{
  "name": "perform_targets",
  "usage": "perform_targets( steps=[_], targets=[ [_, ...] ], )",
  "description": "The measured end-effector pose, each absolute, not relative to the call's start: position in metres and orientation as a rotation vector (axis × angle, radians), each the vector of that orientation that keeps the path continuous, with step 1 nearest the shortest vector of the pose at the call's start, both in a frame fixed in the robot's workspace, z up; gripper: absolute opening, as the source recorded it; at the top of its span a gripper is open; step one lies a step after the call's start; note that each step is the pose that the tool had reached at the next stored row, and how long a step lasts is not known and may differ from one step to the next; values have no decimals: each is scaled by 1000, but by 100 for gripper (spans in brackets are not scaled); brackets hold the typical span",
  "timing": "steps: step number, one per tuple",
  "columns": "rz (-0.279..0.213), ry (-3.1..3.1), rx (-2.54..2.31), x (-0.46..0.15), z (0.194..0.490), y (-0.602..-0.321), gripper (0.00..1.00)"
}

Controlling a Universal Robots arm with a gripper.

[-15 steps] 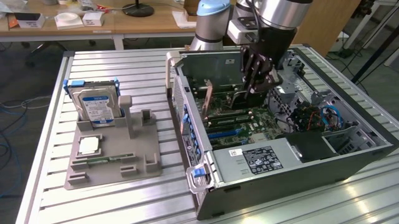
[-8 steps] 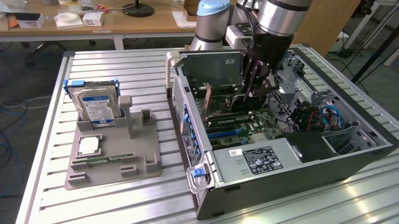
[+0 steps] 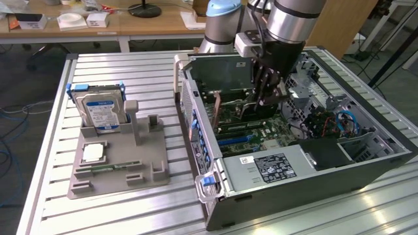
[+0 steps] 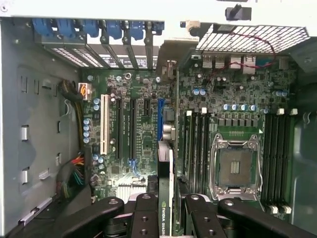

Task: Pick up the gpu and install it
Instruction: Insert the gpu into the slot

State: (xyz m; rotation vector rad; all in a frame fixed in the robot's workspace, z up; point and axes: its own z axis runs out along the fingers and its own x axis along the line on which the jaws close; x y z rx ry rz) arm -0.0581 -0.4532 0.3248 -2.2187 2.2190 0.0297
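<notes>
Pincer first: its fingers are drawn in to a narrow gap and clamped on the gpu, holding the card by its upper edge so that it hangs on edge straight beneath the pincer. In the exterior view you can see the arm reaching deep into the open computer case, with the card low over the motherboard.

Directly under the pincer, just beside the card's edge, runs a blue slot. Whether the connector has met it I cannot tell. The card's silvery bracket end points away from the pincer toward the rear wall of the case, where the blue latches sit.

Here is what I judge you should worry about:

- If the card is a shade off the slot line, pressing could drive its edge into the board beside the slot (small components crowd that strip).
- The bracket could catch the rear wall and tilt the card, so that one end seats and the other rides high.
- A grip on a thin edge may let the card pivot between the fingers under load.

Well off to the pincer's side, outside the case, the hard drive stands in its holder, no part of this.
</notes>
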Motion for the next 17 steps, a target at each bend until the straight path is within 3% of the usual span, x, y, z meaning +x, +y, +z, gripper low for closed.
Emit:
perform_targets(
  steps=[17],
  targets=[
    [10, 2211, -2212, -66, 300, -453, 26]
  ],
)
